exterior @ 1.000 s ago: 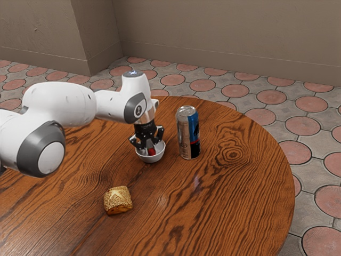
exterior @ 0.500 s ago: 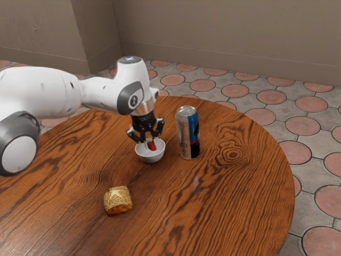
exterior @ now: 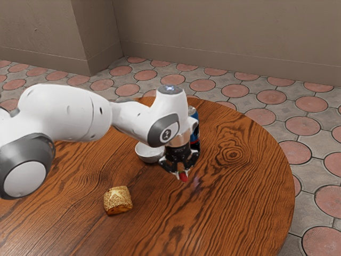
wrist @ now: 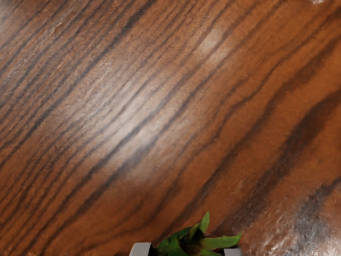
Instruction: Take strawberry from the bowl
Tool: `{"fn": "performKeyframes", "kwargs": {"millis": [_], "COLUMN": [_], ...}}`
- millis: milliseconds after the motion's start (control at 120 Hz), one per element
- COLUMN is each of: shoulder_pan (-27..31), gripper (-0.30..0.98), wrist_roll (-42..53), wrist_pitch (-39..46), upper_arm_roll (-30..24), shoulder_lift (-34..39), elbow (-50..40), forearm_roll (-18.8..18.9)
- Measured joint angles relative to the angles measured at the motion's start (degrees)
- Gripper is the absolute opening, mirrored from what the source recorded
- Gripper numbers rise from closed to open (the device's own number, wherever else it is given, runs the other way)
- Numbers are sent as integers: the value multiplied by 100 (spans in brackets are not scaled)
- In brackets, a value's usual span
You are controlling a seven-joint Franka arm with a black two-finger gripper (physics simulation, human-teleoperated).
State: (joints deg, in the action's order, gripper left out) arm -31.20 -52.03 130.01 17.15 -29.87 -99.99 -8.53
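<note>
End effector point(exterior: 182, 174) partly closed, gripping the strawberry point(exterior: 184, 177) above the desk point(exterior: 240, 213). Bowl point(exterior: 148, 154) stands farther back, toward the exterior view's left.

Soft, moderately bright, fairly even light, with pale, streaky glare on the wooden table point(wrist: 133, 128)

Exterior view, mid-frame: my gripper point(exterior: 181, 173) and arm point(exterior: 66, 113) are hiding most of the can point(exterior: 194, 115) and part of the bowl point(exterior: 147, 154). Gripper is masking the strawberry's point(exterior: 184, 177) upper part. Left edge is cropping the arm; left and bottom edges, the table point(exterior: 240, 208). Wrist view: frame edge is cutting off fingers point(wrist: 141, 249) and strawberry past its leaves point(wrist: 200, 240). I'm not identifying the tiny pale speck point(wrist: 317, 1).
</note>
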Motion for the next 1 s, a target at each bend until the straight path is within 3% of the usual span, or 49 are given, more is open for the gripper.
{"fn": "performKeyframes", "kwargs": {"millis": [200,383,542,617,767,833,1000], "shoulder_pan": [-153,-150,-128,-100,-70,195,1858], "gripper": [-4,33,50,55,61,62,65], "wrist_roll": [-64,4,100,231,501,762,1478], "wrist_pitch": [143,321,350,38,-1405,-1969,-3087], "upper_arm_roll": [-30,-35,-31,12,223,194,-824], "shoulder_lift": [-287,-310,-148,95,524,1045,1917], "elbow": [206,223,178,416,1664,1672,1668], "forearm_roll": [-3,-124,-164,-130,203,293,761]}}
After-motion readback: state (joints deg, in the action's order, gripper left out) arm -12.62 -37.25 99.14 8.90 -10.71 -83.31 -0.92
